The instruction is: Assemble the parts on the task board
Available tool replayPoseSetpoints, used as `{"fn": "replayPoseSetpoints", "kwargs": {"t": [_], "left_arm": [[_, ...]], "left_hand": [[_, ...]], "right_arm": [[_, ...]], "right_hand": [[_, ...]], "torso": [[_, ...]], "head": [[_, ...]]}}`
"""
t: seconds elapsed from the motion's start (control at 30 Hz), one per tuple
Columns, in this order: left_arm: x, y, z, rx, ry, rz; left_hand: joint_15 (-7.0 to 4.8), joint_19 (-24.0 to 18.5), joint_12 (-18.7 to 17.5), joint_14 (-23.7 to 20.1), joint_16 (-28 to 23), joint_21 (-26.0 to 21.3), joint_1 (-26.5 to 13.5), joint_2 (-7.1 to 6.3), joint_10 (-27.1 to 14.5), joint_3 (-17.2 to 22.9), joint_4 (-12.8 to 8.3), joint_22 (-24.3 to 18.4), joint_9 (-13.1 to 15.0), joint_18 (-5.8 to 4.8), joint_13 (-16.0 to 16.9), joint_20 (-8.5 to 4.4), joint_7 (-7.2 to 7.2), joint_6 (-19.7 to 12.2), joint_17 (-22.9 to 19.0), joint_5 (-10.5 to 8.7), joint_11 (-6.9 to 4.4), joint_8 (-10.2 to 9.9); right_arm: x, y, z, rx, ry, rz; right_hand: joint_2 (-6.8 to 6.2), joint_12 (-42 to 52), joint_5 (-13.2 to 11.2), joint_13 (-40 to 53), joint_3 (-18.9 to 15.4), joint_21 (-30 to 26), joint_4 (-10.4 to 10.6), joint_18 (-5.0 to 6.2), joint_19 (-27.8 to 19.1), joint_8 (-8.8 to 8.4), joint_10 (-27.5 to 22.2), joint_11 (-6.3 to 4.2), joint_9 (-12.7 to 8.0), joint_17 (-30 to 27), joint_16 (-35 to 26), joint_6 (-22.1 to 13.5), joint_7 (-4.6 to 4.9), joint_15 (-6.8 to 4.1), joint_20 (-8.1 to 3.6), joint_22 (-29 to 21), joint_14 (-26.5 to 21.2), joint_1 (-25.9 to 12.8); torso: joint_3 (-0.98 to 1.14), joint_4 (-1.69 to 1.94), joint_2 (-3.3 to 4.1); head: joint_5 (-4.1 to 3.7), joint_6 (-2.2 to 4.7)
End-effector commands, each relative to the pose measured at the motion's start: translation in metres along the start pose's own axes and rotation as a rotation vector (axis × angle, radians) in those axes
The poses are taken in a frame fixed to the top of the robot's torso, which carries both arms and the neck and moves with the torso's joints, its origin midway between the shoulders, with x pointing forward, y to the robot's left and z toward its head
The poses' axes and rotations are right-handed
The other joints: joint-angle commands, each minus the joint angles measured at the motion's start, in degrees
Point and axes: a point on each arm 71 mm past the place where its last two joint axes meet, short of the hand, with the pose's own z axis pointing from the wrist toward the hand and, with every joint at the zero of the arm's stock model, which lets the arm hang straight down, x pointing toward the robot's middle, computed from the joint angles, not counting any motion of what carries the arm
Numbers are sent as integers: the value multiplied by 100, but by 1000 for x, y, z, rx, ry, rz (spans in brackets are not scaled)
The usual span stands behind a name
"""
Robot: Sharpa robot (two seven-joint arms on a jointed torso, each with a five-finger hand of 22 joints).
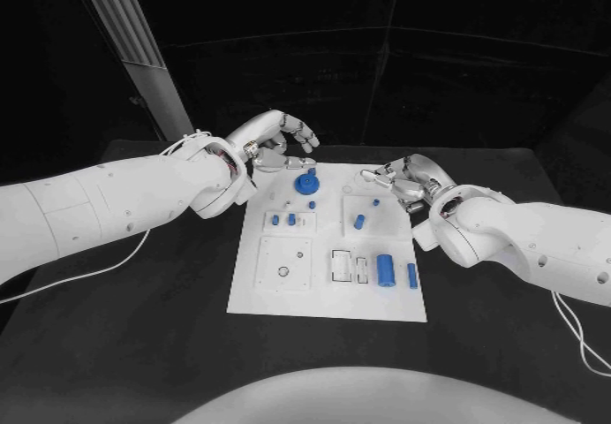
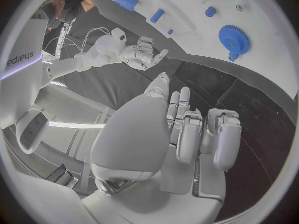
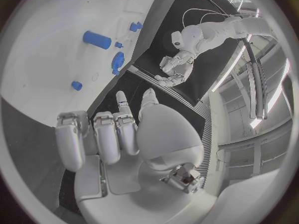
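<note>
— Looking for the nearest piece: the blue gear [image 1: 305,184] sits at the far end of the white board [image 1: 255,296], just beside the left hand [image 1: 276,137].
— Which hand is closer?
— The left, hovering empty, fingers apart. The right hand [image 1: 405,179] hangs off the board's far right edge, empty too, fingers loosely curled.

Dark room all round, a black table [image 1: 153,318] filling the near ground, a pale slanting pillar [image 1: 147,62] rising far left, and dim dark panelled walls [image 1: 420,71] behind.
</note>
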Motion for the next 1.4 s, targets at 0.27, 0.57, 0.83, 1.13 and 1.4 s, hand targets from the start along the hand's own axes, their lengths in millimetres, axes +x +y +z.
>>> {"fn": "replayPoseSetpoints", "kwargs": {"t": [0.27,0.57,0.83,1.13,1.4], "left_arm": [[34,-4,3,168,270,368],[49,2,6,146,347,465],[53,3,9,124,358,515],[57,5,12,118,347,531],[60,7,13,113,352,532]], "left_hand": [[-34,602,-516,594,18,21,488,24,380,275,27,1508,-547,-38,-957,-16,-47,589,1510,-780,-20,-538],[-30,602,-634,594,18,21,570,102,511,324,40,1508,-669,-38,-1162,-36,-58,707,1510,-884,-36,-655],[-76,602,-753,594,18,21,626,115,488,334,43,1508,-739,-38,-1273,-69,-96,748,1510,-886,-80,-729],[-59,602,-853,594,18,21,719,183,457,398,41,1508,-810,-38,-1296,-85,-92,737,1510,-885,-79,-819],[-47,602,-874,594,18,21,757,215,480,434,41,1508,-834,-38,-1293,-81,-76,749,1510,-885,-66,-845]], "right_arm": [[-1,6,0,-69,-30,-34],[0,6,0,-65,-26,-34],[0,7,0,-65,-25,-34],[1,7,1,-62,-21,-33],[1,6,1,-53,-17,-33]], "right_hand": [[12,13,26,1495,-34,19,-1,-43,594,37,597,29,6,1510,14,-41,-10,-7,22,1510,596,47],[12,13,26,1495,-34,19,-1,-43,594,37,597,29,6,1510,14,-41,-10,-7,22,1510,596,47],[12,13,25,1495,-39,19,-1,-43,594,40,597,29,6,1510,14,-43,-10,-7,22,1510,596,57],[12,13,25,1495,-39,19,-1,-43,594,40,597,29,6,1510,14,-43,-10,-7,22,1510,596,57],[12,13,25,1495,-39,19,-1,-43,594,40,597,29,6,1510,14,-43,-10,-7,22,1510,596,57]], "torso": [[1,5,-3],[0,5,-3],[2,4,-2],[-1,-5,1],[1,6,-6]], "head": [[-7,-19],[-16,-29],[-15,-34],[-8,-38],[-41,-77]]}}
